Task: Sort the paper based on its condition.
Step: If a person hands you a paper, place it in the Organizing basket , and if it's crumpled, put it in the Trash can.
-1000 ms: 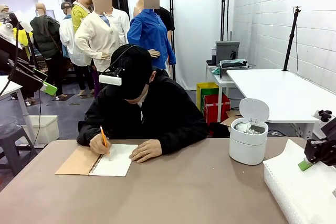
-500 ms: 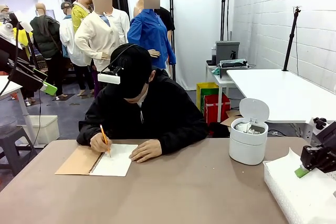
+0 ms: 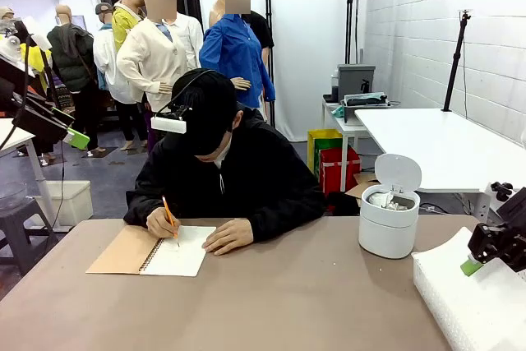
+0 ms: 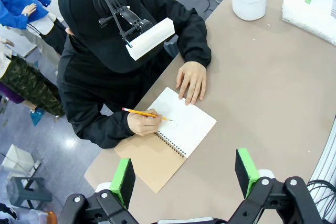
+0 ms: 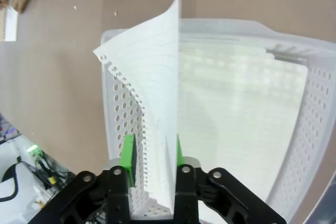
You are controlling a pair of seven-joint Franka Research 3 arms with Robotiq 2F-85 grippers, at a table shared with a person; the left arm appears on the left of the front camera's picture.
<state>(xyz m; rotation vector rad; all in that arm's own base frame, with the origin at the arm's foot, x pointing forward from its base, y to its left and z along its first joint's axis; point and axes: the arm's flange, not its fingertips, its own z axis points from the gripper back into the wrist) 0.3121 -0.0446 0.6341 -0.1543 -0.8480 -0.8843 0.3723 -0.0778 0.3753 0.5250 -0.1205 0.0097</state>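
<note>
In the right wrist view a smooth lined sheet of paper (image 5: 157, 77) stands on edge between the green pads of my right gripper (image 5: 153, 153). The pads are slightly apart, no longer pinching it. Below lies a white perforated tray (image 5: 118, 108) holding flat sheets (image 5: 236, 108). From the front, my right gripper (image 3: 477, 262) hovers over that tray (image 3: 468, 310) at the table's right edge. Crumpled paper (image 3: 384, 200) sits in the small white bin (image 3: 386, 232). My left gripper (image 4: 185, 174) is open and empty, high above the table.
A person at the far side writes with a pencil in a spiral-bound brown-cover notebook (image 3: 156, 251), both hands on it. The bin's lid (image 3: 399, 172) stands up. The tabletop (image 3: 288, 302) between notebook and tray is bare.
My right gripper has sunk a little toward the tray and its jaws have parted around the sheet. The person's pencil hand has shifted slightly.
</note>
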